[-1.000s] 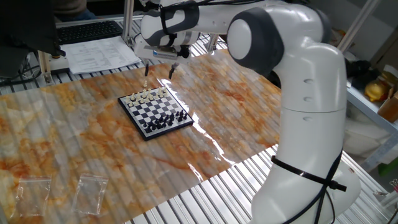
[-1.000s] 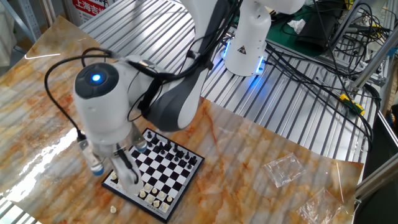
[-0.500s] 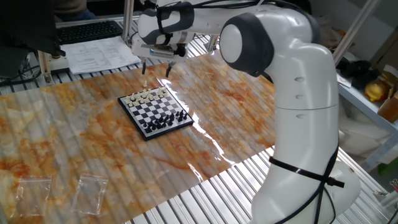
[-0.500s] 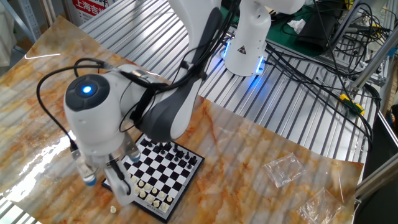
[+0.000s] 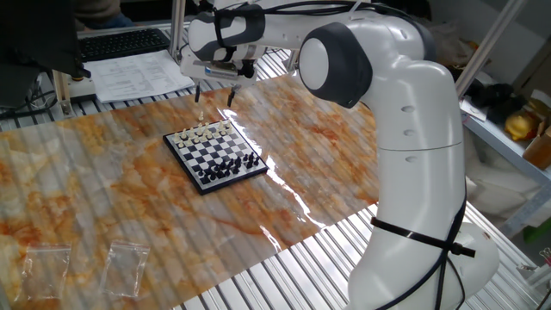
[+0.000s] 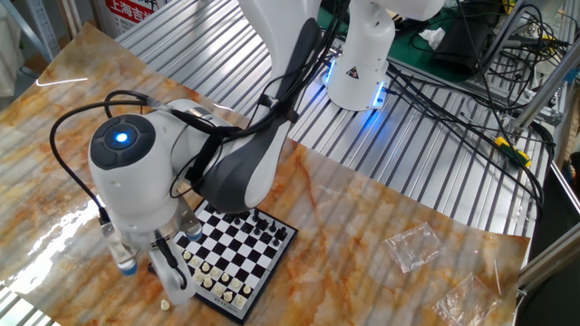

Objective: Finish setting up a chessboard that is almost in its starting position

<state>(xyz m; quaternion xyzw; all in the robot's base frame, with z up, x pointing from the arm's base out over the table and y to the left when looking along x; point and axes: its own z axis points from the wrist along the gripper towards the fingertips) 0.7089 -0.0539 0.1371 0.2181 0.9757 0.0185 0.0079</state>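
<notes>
- Marble-look orange sheet over a slatted metal worktop [image 5: 103,189], cluttered lab behind: keyboard [image 5: 120,41], papers [image 5: 138,73], cables [image 6: 453,72] everywhere.
- Small travel chessboard [image 5: 215,154] sitting flat near the middle of that sheet, cream pieces [image 5: 205,133] lined up on the far edge in one fixed view, black pieces [image 5: 231,165] on the near edge.
- One stray cream piece [image 5: 201,117] standing off the board, just beyond the cream row, on the bare sheet.
- Gripper [image 5: 213,93] hanging above that stray piece, apart from it, pointing down.
- Jaws spread fairly wide, holding nothing.
- From the other fixed view, same gripper [image 6: 145,264] at the board's cream-side edge, big wrist housing blocking part of the board [image 6: 237,258]; tiny pale piece [image 6: 165,292] on the sheet just beside the fingers.
- Two clear plastic bags [image 5: 82,263] lying flat, well apart from the board, near the sheet's edge.
</notes>
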